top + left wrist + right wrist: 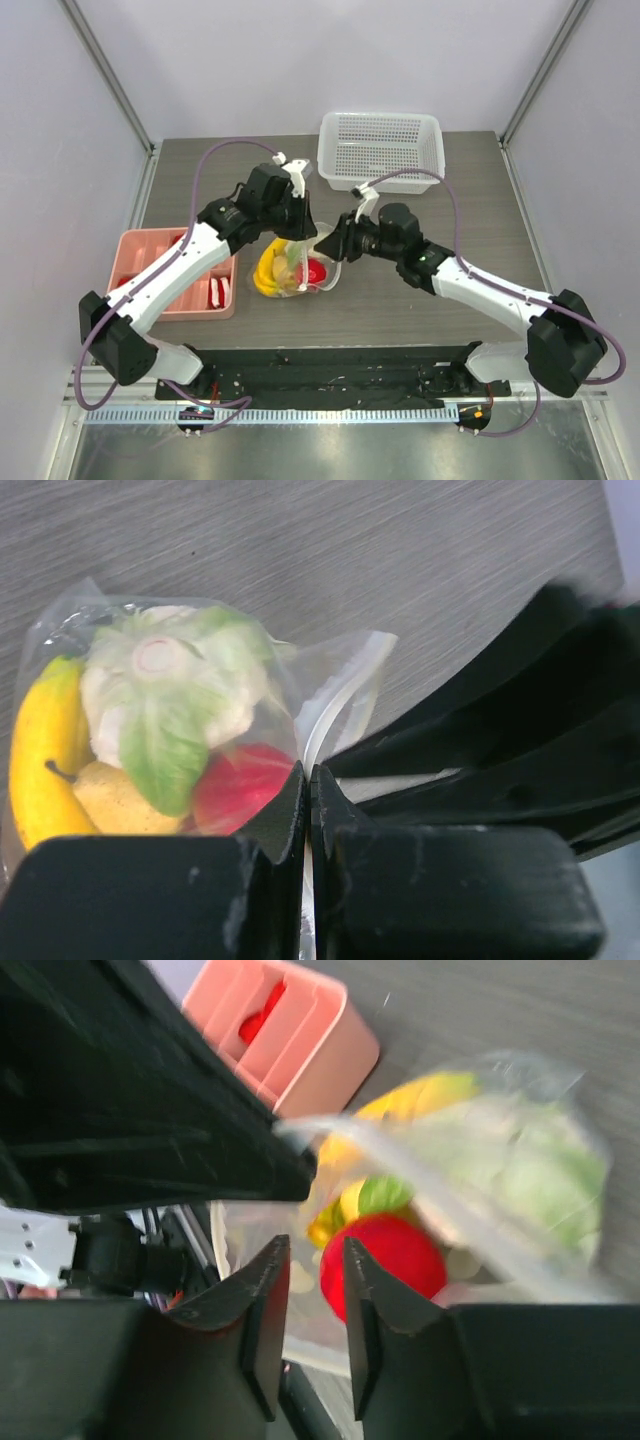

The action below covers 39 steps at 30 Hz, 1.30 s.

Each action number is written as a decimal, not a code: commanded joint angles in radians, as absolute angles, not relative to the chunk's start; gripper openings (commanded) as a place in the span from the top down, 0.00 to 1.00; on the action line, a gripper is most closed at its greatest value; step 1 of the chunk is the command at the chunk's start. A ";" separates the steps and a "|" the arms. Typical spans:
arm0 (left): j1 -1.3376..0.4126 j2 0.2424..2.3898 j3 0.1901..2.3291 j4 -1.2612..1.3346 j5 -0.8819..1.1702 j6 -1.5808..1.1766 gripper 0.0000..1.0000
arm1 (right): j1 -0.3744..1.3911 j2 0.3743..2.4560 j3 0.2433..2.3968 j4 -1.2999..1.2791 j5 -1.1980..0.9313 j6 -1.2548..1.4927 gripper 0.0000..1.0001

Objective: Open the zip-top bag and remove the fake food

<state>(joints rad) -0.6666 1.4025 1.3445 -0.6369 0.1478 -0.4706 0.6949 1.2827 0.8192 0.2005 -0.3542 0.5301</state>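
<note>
The zip-top bag (298, 262) lies mid-table, clear and crinkly, with the fake food inside: a yellow banana (40, 760), white cauliflower with green leaves (170, 695), a yellow-orange fruit (115, 800) and a red round fruit (240, 785). My left gripper (307, 770) is shut on the bag's upper edge, seen from above (300, 225). My right gripper (315, 1245) stands at the bag's right side (335, 245), its jaws a narrow gap apart with nothing pinched. Beyond that gap sit the bag's film (480, 1170) and the red fruit (395, 1255).
A white perforated basket (380, 150) stands at the back of the table. A pink tray (150, 250) with red pieces sits at the left, under my left arm, and shows in the right wrist view as well (300, 1030). Both arms meet over the bag.
</note>
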 commanded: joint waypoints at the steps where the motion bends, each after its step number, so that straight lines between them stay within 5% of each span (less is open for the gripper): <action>1: -0.667 1.347 1.345 -0.535 0.182 -0.483 1.00 | 0.784 1.264 0.799 0.226 -0.246 0.488 0.69; 5: -0.667 1.344 1.344 -0.523 0.204 -0.477 1.00 | 0.795 1.236 0.752 0.212 -0.193 0.430 0.61; 9: -0.666 1.350 1.344 -0.511 0.241 -0.465 1.00 | 0.798 1.311 0.750 0.271 -0.198 0.374 0.41; 21: -0.658 1.321 1.295 -0.465 0.250 -0.433 1.00 | 0.824 1.324 0.635 0.393 -0.163 0.212 0.13; 39: -0.614 1.328 1.175 -0.387 0.348 -0.531 1.00 | 0.844 1.483 0.572 0.603 -0.178 0.209 0.04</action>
